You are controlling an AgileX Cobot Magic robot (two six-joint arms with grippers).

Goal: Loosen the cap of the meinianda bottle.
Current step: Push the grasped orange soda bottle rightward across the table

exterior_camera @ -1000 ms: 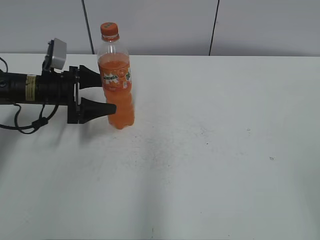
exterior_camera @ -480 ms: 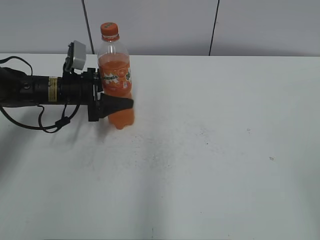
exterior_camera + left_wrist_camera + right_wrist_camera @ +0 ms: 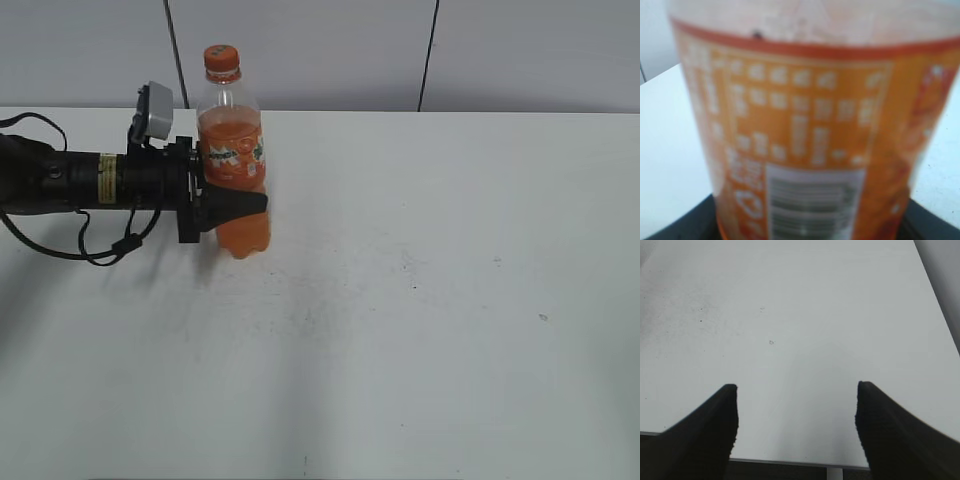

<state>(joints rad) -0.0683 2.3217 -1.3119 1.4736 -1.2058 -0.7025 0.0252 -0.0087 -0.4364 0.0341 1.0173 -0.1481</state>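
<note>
On the white table, toward ten o'clock, the meinianda bottle stands upright, cap on. The left gripper reaches in from nine o'clock, clamped around its middle. The right gripper hangs spread apart over bare tabletop.

L gripper clamped, R gripper spread

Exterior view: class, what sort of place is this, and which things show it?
Probably a robot lab or test bench: a bare white table, plain grey wall panels, and a left gripper around a lone meinianda bottle.
</note>
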